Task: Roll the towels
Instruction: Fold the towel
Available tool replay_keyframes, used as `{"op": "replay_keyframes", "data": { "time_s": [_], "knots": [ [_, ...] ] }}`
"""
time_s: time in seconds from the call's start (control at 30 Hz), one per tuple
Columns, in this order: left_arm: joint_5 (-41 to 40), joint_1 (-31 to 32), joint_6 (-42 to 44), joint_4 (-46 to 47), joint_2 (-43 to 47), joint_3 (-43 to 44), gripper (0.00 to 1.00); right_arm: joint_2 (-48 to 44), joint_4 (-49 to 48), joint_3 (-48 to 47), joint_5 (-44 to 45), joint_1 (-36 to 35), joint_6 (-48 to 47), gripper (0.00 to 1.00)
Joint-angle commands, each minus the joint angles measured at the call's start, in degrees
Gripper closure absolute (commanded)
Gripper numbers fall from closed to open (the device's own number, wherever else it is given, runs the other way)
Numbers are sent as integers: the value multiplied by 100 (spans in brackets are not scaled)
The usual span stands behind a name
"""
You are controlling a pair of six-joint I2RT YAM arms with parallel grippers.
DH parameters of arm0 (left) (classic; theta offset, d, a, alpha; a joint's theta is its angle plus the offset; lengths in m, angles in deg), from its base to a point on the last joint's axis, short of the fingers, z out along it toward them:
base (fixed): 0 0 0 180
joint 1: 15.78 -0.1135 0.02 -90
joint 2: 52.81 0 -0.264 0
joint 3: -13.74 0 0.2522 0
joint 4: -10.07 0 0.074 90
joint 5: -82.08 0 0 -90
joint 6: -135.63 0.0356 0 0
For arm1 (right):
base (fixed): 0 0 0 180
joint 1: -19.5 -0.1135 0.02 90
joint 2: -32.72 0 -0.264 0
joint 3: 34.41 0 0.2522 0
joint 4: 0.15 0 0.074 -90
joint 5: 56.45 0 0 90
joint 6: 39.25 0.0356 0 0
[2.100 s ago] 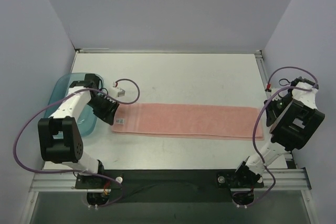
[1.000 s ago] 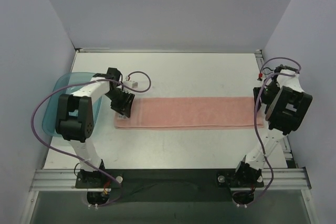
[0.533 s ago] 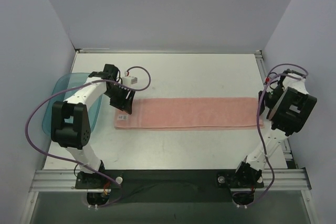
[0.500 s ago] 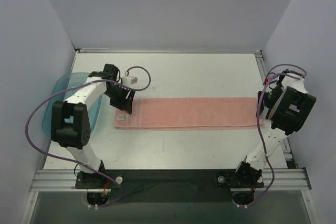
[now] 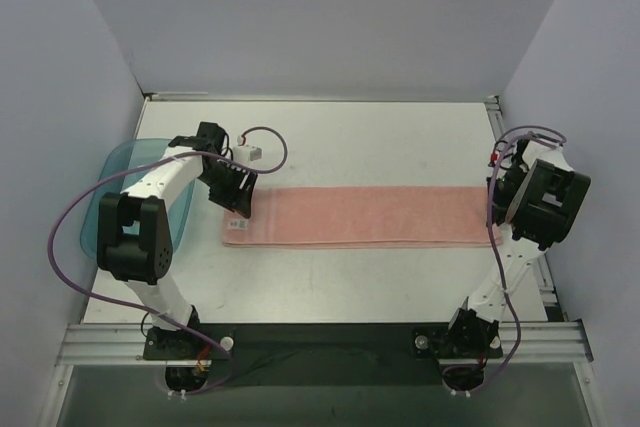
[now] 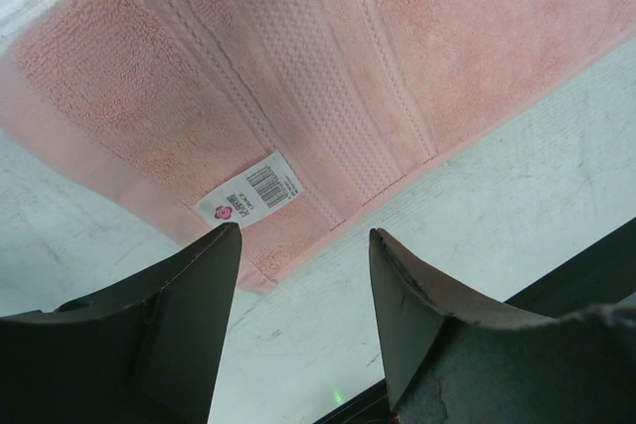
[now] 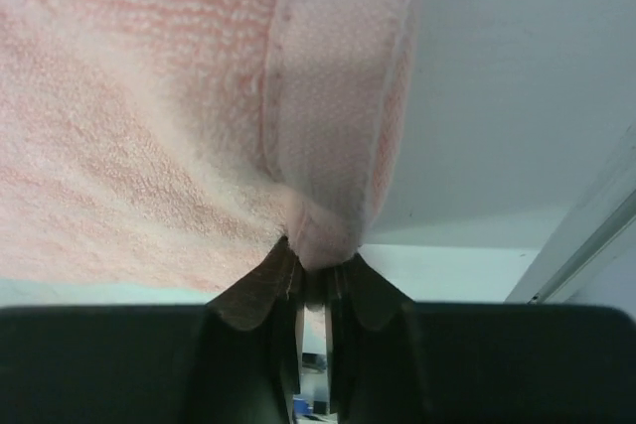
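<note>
The salmon-pink towel [image 5: 360, 215] lies flat and stretched out left to right across the table. Its left end carries woven bands and a white label [image 6: 250, 193]. My left gripper [image 5: 236, 203] hovers over that left end, open, with bare table between its fingertips [image 6: 224, 245] and nothing held. My right gripper [image 5: 497, 209] is at the towel's right end. In the right wrist view its jaws are shut on the towel's hemmed edge [image 7: 333, 196], which bunches up just above them.
A translucent teal tray [image 5: 120, 182] sits at the left edge behind the left arm. Purple cables loop off both arms. Walls close in on the left, right and back. A metal rail [image 5: 500, 127] runs along the table's right side.
My right gripper has closed onto the towel's right edge. The left arm has moved a little over the towel's left end. The towel has shifted slightly right.
</note>
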Motion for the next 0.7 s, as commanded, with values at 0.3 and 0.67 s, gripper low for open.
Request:
{"op": "replay_keyframes", "data": {
  "time_s": [0.3, 0.67],
  "knots": [
    [221, 0, -63, -42, 535, 54, 35, -750, 722, -649, 90, 342, -724, 100],
    [678, -18, -335, 142, 368, -158, 25, -1734, 1435, -493, -999, -632, -664, 100]
  ]
}}
